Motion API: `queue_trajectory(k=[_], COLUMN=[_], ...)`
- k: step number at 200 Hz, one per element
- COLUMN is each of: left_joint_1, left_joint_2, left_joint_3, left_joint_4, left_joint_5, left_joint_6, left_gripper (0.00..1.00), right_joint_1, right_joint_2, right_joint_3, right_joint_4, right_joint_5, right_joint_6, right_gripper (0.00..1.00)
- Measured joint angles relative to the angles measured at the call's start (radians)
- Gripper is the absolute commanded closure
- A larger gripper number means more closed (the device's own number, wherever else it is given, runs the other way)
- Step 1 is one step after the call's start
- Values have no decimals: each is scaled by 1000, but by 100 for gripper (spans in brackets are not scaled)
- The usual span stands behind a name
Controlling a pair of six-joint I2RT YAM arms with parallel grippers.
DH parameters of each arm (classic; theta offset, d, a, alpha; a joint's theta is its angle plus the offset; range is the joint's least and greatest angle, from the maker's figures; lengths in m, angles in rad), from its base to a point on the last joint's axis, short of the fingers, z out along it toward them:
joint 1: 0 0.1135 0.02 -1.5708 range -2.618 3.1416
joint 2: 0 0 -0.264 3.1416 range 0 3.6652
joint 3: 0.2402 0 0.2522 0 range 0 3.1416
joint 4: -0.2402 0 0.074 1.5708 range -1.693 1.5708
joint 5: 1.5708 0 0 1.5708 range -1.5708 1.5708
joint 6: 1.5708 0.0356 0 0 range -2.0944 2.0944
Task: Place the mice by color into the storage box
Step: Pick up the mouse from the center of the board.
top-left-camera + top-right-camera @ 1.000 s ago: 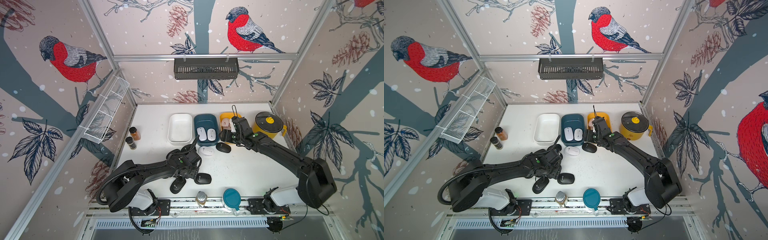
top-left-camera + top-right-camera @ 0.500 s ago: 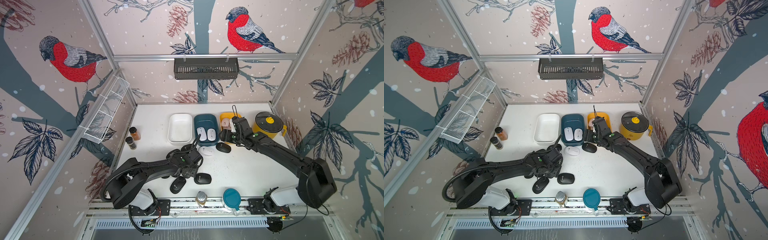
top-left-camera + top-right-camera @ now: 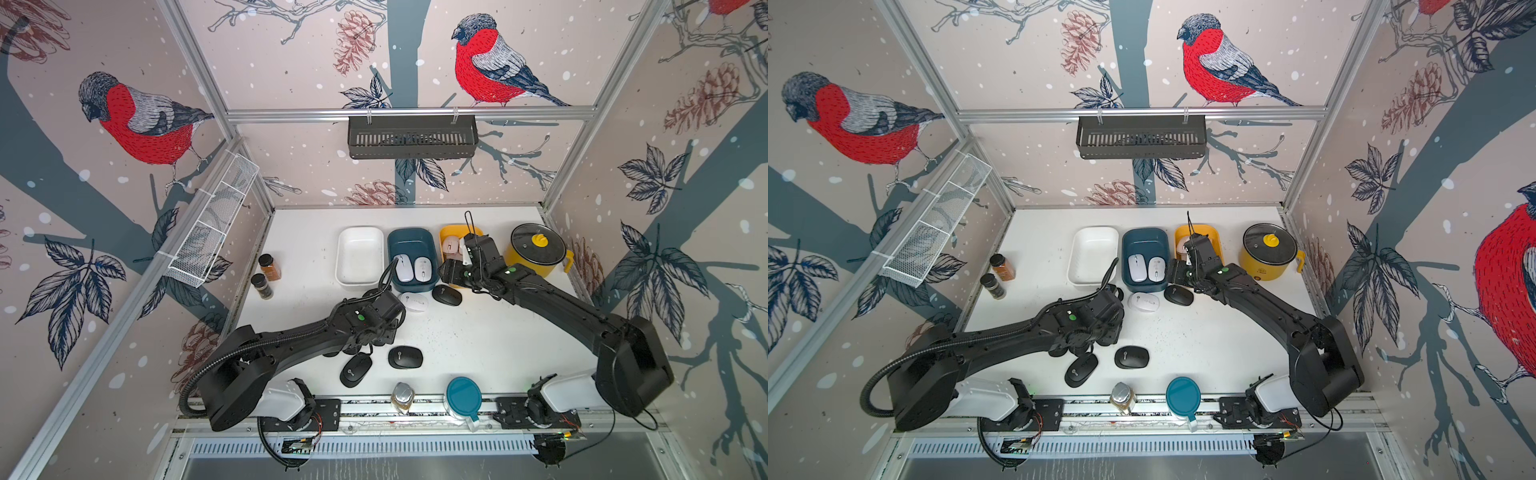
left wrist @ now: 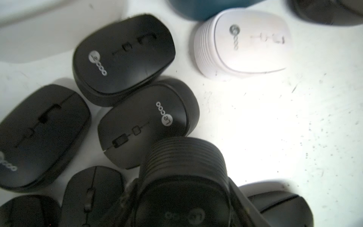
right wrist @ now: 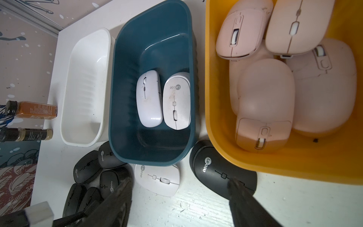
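The left fingers [image 4: 243, 206] pinch a matte black oval mouse [image 4: 184, 173] by its ribbed flanks amid other black mice [image 4: 125, 57] on the speckled white bench [image 4: 275, 137], while the right fingers [image 5: 245, 202] hang spread near a black mouse [image 5: 157, 179] lying just beside the smooth, round-cornered teal plastic tub [image 5: 125, 98].

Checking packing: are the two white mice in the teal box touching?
Touching. Right wrist view: the plain white mouse and the logo white mouse lie side by side, flanks meeting, no gap.
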Motion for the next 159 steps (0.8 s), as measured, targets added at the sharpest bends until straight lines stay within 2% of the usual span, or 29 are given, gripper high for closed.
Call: queue_trajectory(k=[64,109,159], left_joint_1=[0,10,112], left_joint_2=[-42,-30,-25], left_joint_3=[126,246,299], left_joint_4=[-64,-93,-25], left_joint_5=[-51,-150,-188], left_joint_6=[11,18,19], left_gripper=[46,46,45], right_joint_1=[0,-6,-15], right_joint_2=[-19,-27,-29], right_joint_3=[0,7,7], right_joint_4=[0,0,0], right_joint_5=[4,12,16], right_joint_6=[4,17,19], right_gripper=[23,23,23])
